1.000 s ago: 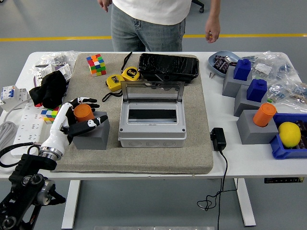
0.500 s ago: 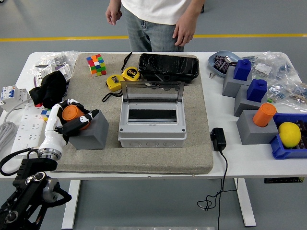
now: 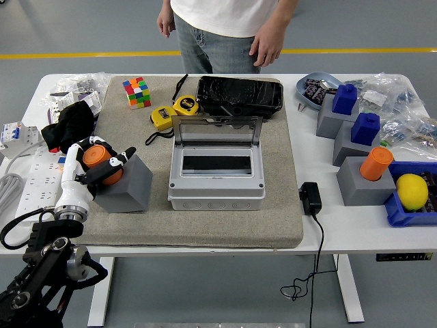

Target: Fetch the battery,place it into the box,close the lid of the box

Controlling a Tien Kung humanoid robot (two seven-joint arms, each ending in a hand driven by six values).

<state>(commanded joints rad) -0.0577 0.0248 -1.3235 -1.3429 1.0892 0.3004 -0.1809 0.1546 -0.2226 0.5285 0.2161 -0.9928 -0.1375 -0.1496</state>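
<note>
In the head view, the left hand (image 3: 92,167) has its fingers wrapped around the orange battery (image 3: 100,162), which sits tilted in the top of a grey block (image 3: 126,186) that is itself tipped. The block lies on the grey mat (image 3: 205,222), to the left of the grey box (image 3: 216,179). The box's clear lid (image 3: 216,129) stands open, upright at its back edge. Beyond the box, a person (image 3: 229,31) stands at the desk (image 3: 328,229), hands hanging empty.
</note>
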